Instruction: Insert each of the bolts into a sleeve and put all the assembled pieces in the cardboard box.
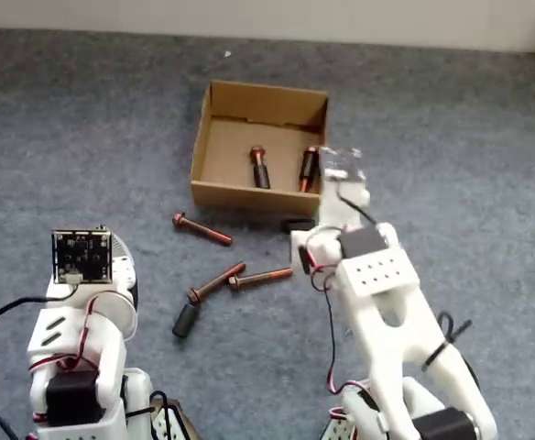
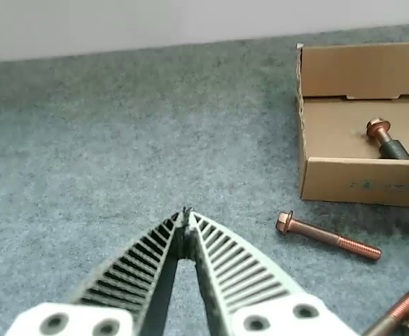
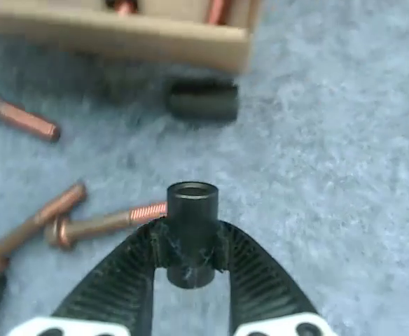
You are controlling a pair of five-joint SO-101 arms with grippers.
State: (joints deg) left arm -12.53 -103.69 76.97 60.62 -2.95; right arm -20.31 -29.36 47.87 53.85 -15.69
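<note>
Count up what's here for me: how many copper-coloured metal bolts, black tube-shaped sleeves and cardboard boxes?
Brown cardboard box: 1
Copper-coloured metal bolts: 5 (3 on the carpet, 2 in the box)
Black tube-shaped sleeves: 5 (2 on the boxed bolts, 2 on the carpet, 1 in the right gripper)
Total: 11

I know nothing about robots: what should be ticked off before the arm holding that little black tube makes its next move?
1. Black sleeve held in the right pincer: ok, clamped on both sides.
2. Sleeve's hole free: ok, open and empty.
3. Loose bolt close by: ok, its threaded tip lies near the sleeve.
4. Bolt lined up with the hole: not ok, it lies flat on the carpet.
5. Left pincer out of the way: ok, shut and empty.
6. Room in the cardboard box: ok, two finished pieces inside.
</note>
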